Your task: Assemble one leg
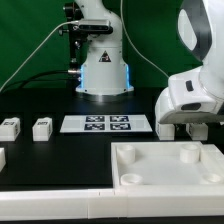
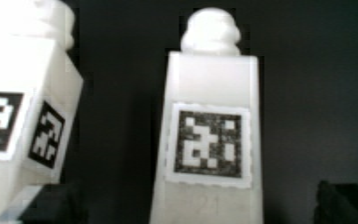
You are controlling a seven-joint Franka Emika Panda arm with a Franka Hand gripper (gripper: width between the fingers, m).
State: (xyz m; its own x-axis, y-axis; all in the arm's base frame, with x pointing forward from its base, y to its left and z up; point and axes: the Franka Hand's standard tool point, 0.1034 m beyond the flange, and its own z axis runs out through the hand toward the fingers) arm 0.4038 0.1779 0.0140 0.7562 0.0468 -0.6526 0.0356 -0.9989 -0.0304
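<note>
The fingers (image 2: 48, 207) are spread wide, holding nothing, facing one tagged leg (image 2: 211, 120) with a second leg (image 2: 25, 110) beside it.

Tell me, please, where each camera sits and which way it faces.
Exterior view: off the arm, across the black table from the robot's base, facing it; base, arm and gripper show.
Wrist view: on the wrist, close on a tagged leg with another beside it; only the gripper's dark fingertips show, apart.
Shared: the table and white tagged legs; whether the same ones, I cannot tell.
</note>
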